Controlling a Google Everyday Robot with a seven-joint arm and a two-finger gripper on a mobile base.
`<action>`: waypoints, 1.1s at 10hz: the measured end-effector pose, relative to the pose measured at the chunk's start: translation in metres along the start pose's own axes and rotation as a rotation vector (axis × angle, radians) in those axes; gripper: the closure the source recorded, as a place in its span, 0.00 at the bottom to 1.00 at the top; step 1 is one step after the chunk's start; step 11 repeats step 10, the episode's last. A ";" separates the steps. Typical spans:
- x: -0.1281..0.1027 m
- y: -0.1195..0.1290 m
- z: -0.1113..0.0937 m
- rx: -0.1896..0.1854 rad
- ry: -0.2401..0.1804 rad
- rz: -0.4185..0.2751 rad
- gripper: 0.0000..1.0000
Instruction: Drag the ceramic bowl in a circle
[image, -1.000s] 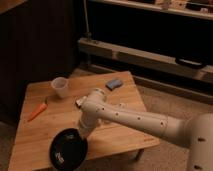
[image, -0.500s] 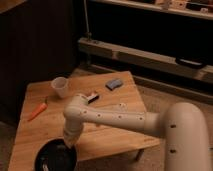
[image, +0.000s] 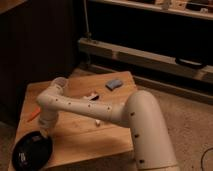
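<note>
Since half a second ago, the ceramic bowl (image: 31, 151) slides further to the left, now at the table (image: 85, 142) corner; it may tip off. Whether the gripper (image: 45, 133) at its rim clamps it, I cannot tell. Beyond, the cup (image: 60, 83) risks an arm knock.

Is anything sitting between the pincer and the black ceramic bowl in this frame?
Nothing visible. The pincer comes down at the far rim of the glossy black ceramic bowl, at the wooden table's front left corner. The orange carrot-like piece lies farther back, off that line.
</note>
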 end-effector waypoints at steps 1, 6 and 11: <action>-0.007 -0.012 -0.006 0.001 -0.026 0.027 1.00; 0.049 -0.073 -0.057 0.037 -0.170 0.206 1.00; 0.155 -0.097 -0.090 0.083 -0.236 0.349 1.00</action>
